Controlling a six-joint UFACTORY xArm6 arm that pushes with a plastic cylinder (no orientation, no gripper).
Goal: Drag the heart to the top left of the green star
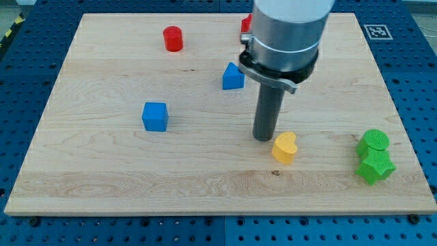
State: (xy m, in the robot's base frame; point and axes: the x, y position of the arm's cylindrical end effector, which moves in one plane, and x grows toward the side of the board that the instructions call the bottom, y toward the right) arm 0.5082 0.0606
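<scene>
A wooden worktop point(102, 171) lies on a blue perforated bench point(27, 41), seen from the one camera, with the arm's grey housing point(287, 31) coming down from the view's top and narrowing to a straight dark rod. My tip point(264, 139) sits on the board just to the view's left of the yellow heart point(285, 147), so close that contact cannot be ruled in or out; the rod carries no gripper, so there are no jaws to be apart or together. The heart lies right of centre in the lower half of the board, its lobes turned toward the view's right. Well apart from it, near the view's right edge, the green star point(375, 168) lies at the bottom right, with a green cylinder point(374, 142) just above and touching or nearly touching it. A blue block with a peaked top point(233, 76) stands above and to the left of the rod, near the housing. A blue cube point(155, 116) sits alone left of centre. A red cylinder point(173, 38) stands near the view's top, left of the arm, and a second red block point(246, 24) shows only as a sliver behind the housing, its shape not clear. A black-and-white marker point(377, 31) is fixed to the bench beyond the board's top right corner.
</scene>
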